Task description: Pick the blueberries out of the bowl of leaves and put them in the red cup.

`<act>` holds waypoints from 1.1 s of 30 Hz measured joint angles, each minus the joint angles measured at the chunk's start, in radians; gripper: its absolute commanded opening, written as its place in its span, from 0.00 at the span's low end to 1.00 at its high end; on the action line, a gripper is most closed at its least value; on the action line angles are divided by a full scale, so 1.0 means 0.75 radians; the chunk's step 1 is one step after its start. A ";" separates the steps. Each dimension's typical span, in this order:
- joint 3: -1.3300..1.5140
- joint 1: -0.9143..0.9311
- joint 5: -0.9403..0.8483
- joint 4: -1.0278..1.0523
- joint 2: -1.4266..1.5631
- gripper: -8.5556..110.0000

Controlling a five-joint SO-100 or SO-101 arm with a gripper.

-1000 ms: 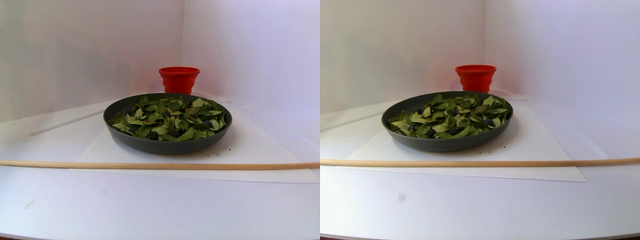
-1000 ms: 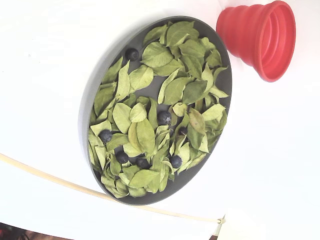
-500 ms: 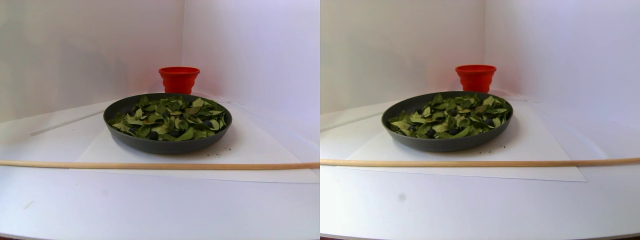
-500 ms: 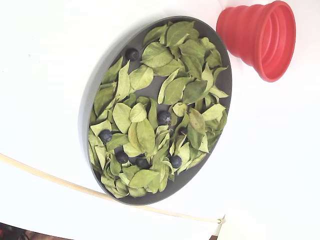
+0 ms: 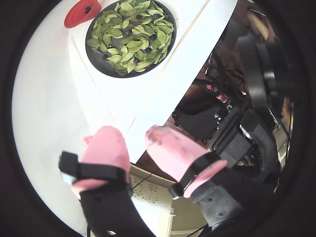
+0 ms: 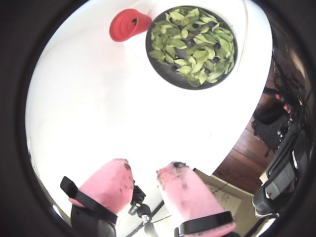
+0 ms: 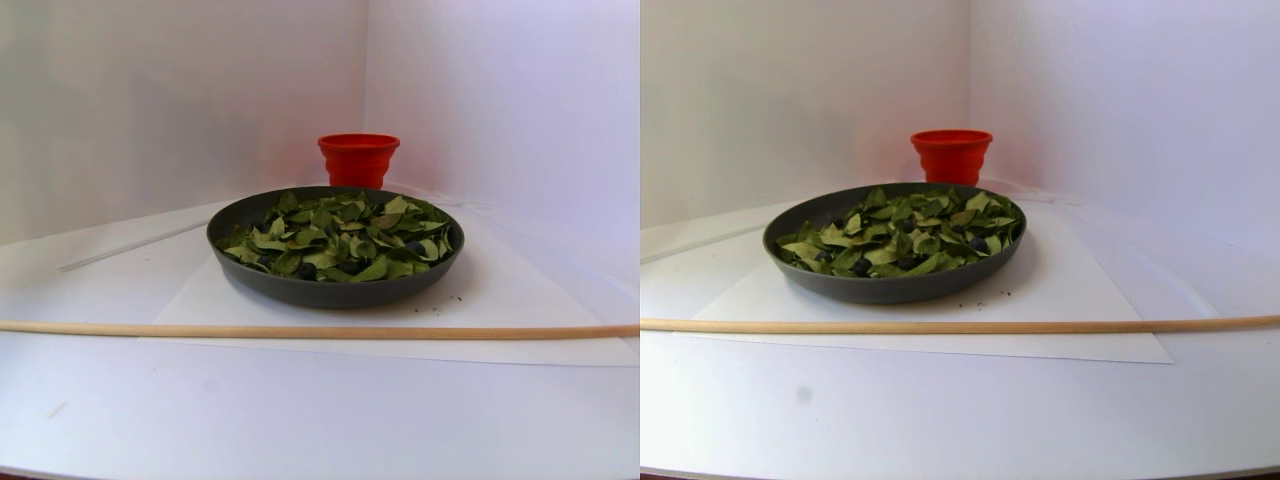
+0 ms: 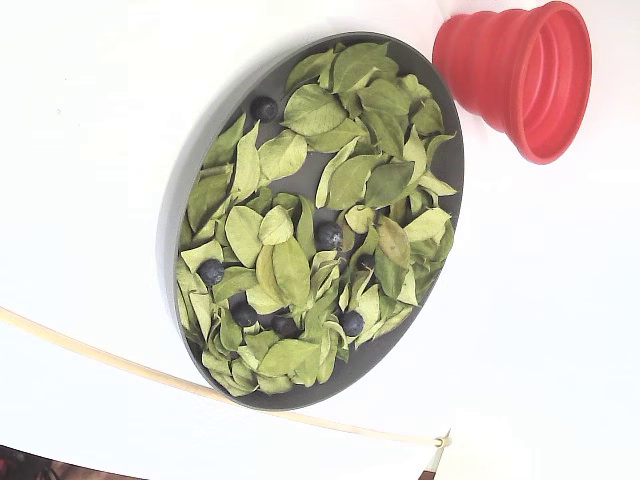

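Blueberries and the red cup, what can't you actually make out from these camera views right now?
- Blueberry count: the leaves in the bowl may cover more than the few blueberries showing in the fixed view.
- Red cup inside: the fixed view sees it from the side; in a wrist view a dark spot is too small to identify.
- Stereo pair: the bowl rim and leaves hide most berries.
- Gripper: absent from the stereo and fixed views.

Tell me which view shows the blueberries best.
The fixed view: it looks down into the bowl, so several blueberries show separately among the leaves. The stereo pair view glimpses a few edge-on; both wrist views show tiny dark specks.
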 measured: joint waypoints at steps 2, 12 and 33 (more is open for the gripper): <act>0.000 -0.031 -0.004 0.002 -0.059 0.16; -0.037 -0.072 -0.010 0.027 -0.282 0.16; -0.456 -0.010 -0.290 0.051 -0.642 0.16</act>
